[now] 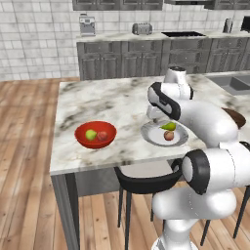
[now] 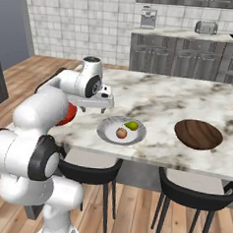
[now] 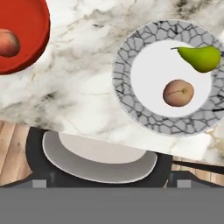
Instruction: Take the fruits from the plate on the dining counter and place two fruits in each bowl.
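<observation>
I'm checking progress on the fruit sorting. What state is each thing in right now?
red bowl: holds one pear and one reddish fruit.
brown bowl: empty.
plate: holds two fruits.
pear: lying on the plate.
reddish fruit: sitting on the plate, apart from the pear.
gripper: open, holding nothing, above the dining counter between red bowl and plate.

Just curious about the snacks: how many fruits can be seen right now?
4: a pear and a reddish fruit in the red bowl; a pear and a reddish fruit on the plate.
</observation>
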Robot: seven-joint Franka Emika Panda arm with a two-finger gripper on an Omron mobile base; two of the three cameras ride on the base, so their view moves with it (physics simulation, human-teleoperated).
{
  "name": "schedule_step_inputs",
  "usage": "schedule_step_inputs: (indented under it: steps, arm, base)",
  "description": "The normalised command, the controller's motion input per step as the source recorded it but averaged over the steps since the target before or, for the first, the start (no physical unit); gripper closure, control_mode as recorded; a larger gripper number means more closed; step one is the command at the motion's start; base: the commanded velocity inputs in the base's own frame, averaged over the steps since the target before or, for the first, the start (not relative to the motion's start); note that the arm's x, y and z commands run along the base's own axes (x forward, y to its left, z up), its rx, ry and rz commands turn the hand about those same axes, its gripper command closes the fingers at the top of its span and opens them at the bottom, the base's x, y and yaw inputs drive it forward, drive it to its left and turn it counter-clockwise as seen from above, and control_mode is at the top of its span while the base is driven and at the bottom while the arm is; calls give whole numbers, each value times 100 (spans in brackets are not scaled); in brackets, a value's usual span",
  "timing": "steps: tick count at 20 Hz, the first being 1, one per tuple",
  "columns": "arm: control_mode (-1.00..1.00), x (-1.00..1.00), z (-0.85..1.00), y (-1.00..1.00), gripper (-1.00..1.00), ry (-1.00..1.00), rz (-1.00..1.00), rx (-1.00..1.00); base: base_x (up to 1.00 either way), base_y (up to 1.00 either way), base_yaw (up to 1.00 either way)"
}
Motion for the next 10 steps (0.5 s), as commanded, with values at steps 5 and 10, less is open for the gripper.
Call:
schedule_step_inputs:
  steps: [5, 10]
  arm:
    - [-100, 6, -10, -68, -100, -1, 6, 0]
    - [-100, 14, -26, -43, -100, 0, 2, 0]
  base:
    - [0, 0, 0]
    - [0, 0, 0]
